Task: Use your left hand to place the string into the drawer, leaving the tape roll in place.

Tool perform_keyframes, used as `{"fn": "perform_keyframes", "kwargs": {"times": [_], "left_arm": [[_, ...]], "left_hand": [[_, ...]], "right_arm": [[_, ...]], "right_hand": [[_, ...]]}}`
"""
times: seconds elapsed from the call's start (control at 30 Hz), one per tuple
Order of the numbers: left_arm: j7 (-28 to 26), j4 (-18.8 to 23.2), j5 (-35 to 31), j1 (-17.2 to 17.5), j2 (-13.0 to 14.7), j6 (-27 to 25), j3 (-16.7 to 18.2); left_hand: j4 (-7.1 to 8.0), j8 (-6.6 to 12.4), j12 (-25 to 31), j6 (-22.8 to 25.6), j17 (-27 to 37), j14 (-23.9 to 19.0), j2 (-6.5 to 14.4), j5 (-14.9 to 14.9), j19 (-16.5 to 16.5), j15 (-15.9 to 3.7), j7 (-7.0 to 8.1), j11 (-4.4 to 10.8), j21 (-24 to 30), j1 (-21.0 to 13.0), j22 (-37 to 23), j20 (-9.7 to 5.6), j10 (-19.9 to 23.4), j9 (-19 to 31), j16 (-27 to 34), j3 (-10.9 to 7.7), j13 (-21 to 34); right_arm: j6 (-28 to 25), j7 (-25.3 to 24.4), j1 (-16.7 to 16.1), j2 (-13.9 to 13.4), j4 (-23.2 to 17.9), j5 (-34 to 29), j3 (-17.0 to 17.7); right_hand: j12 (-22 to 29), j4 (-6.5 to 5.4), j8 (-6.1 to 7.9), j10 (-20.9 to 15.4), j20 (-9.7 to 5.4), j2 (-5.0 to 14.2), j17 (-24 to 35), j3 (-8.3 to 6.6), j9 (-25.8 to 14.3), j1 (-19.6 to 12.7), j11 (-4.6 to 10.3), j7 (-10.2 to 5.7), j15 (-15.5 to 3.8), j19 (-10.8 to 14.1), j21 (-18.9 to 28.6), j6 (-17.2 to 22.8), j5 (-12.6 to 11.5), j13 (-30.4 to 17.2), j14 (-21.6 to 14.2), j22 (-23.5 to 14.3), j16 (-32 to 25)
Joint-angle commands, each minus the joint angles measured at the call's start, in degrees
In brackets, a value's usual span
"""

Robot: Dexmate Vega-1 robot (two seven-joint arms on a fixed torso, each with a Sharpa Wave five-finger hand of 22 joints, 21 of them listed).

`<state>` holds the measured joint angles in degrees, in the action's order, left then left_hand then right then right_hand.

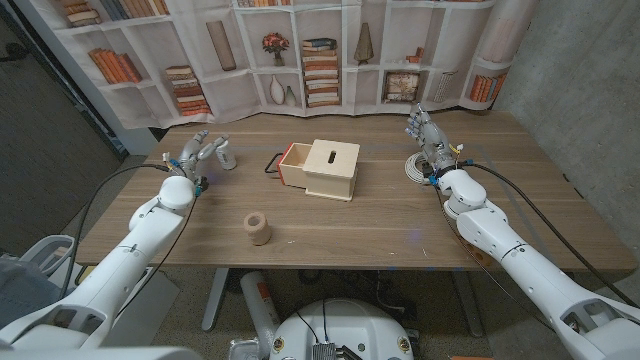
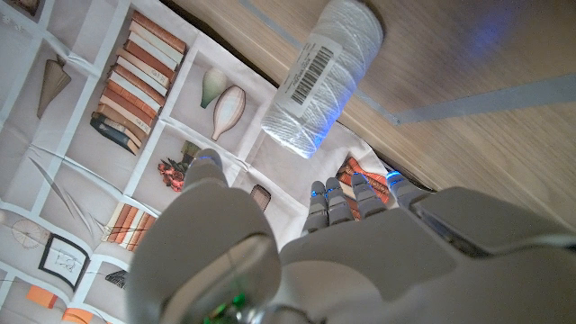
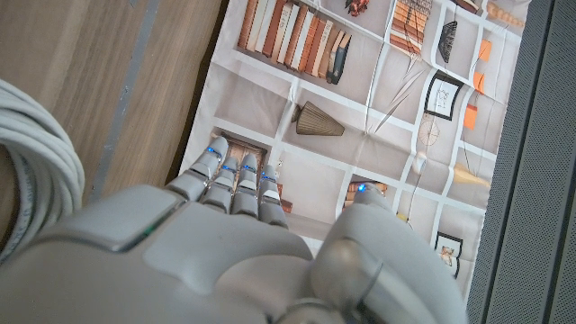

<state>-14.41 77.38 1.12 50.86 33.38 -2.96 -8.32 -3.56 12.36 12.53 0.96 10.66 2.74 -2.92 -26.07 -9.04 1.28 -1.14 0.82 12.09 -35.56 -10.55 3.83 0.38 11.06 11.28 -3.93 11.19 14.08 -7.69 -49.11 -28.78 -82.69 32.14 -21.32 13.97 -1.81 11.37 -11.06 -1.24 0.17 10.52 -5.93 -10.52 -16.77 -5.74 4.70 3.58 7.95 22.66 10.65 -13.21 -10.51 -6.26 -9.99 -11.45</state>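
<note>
Still reaching for the string

The left hand (image 1: 200,152) hovers unclenched, holding nothing, just beside the upright string (image 1: 227,157) on the tabletop (image 1: 400,225); contact seems absent. Next: grasp it, then carry it to the open drawer (image 1: 295,163). The tape roll (image 1: 258,229) stays put.

— How is the light?
— Soft and even from overhead; the table (image 1: 400,215) carries faint shadows and a bluish glint.
— Sharpness?
— The head view is crisp, bowed at its edges. In the wrist views the near hand (image 2: 342,261) blurs, and the backdrop stays clear.
</note>
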Motion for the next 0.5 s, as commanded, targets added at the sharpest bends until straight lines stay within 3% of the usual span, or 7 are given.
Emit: {"fn": "perform_keyframes", "kwargs": {"times": [0.03,0.5], "left_arm": [[-0.79,0.32,-1.31,-0.45,-0.09,-2.22,-1.11],[-2.09,1.65,-3.28,-0.84,-0.49,-4.74,-2.71]], "left_hand": [[-0.6,0.48,0.38,0.74,0.17,-0.25,0.08,-0.35,0.01,-0.18,0.05,0.13,0.27,-0.6,-0.09,0.38,0.51,0.13,0.51,0.0,0.15],[-0.83,0.85,0.61,2.21,0.19,-1.0,0.6,-0.41,0.29,-0.52,-0.1,0.79,0.3,-1.43,-0.13,0.16,1.43,0.13,0.61,-0.15,0.15]], "right_arm": [[0.93,0.33,0.16,0.62,0.95,0.16,-0.09],[1.97,1.24,0.22,0.99,2.14,0.57,-0.05]], "right_hand": [[-0.1,0.22,0.08,-0.57,0.19,0.29,0.2,0.07,-0.31,0.04,0.04,-0.05,0.0,0.49,-0.14,0.43,0.01,-0.26,-0.75,-0.22,0.05],[-0.17,0.27,0.07,-0.67,0.21,0.29,0.2,0.15,-0.32,0.11,0.01,-0.08,0.03,0.6,-0.41,0.49,0.0,-0.27,-0.88,-0.23,0.07]]}}
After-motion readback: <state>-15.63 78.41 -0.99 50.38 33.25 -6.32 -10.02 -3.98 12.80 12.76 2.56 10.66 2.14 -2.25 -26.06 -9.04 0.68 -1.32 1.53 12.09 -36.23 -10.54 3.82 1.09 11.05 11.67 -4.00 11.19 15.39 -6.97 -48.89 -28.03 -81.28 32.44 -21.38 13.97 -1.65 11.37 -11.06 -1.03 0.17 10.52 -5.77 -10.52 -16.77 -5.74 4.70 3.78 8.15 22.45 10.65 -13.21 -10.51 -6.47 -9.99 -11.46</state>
